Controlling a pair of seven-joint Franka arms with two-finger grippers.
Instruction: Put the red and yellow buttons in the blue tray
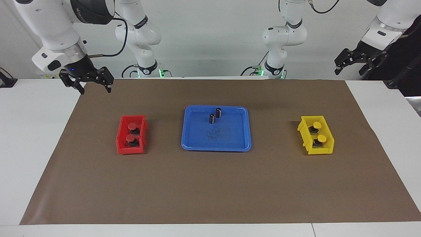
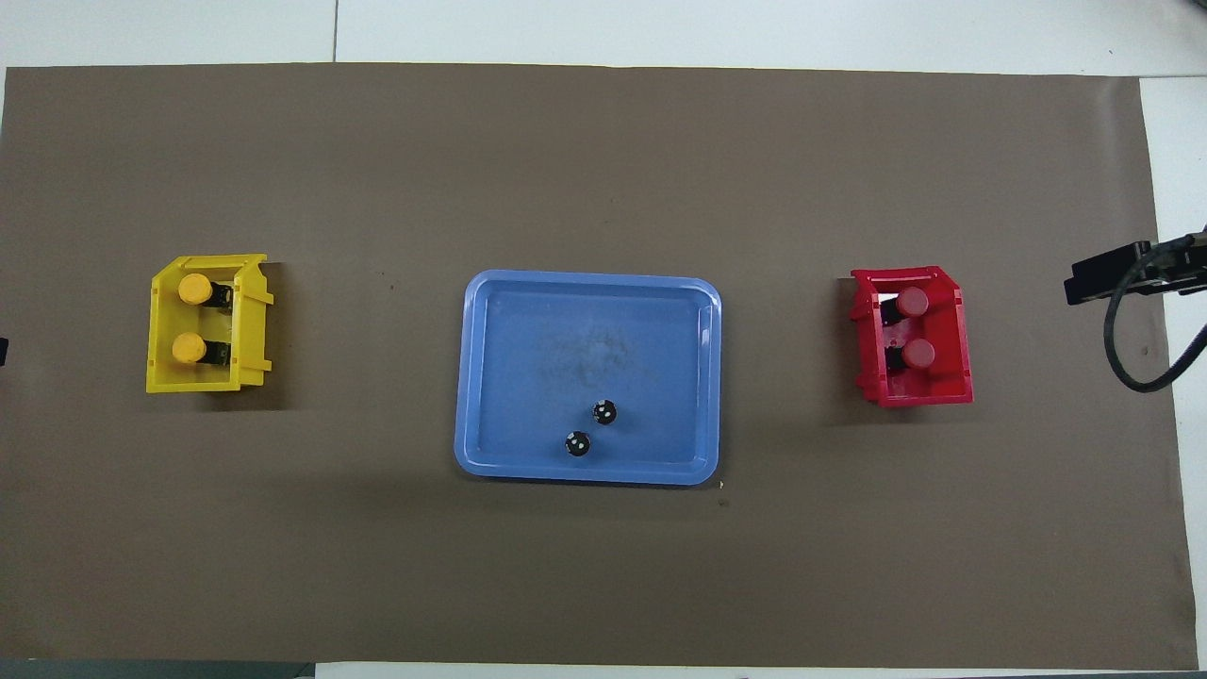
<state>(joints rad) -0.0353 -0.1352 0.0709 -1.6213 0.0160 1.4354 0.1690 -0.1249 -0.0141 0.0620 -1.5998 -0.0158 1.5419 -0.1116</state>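
Note:
Two red buttons sit in a small red bin toward the right arm's end. At the left arm's end, two yellow buttons sit in a small yellow bin. The blue tray lies between the bins, in the middle of the mat. My right gripper hangs open and empty over the mat's end, beyond the red bin. My left gripper is raised, open and empty, past the mat's other end.
Two small dark cylinders with silvery tops stand in the tray near its rim closest to the robots. A brown mat covers most of the white table. A dark part of the right hand with its cable shows at the overhead view's edge.

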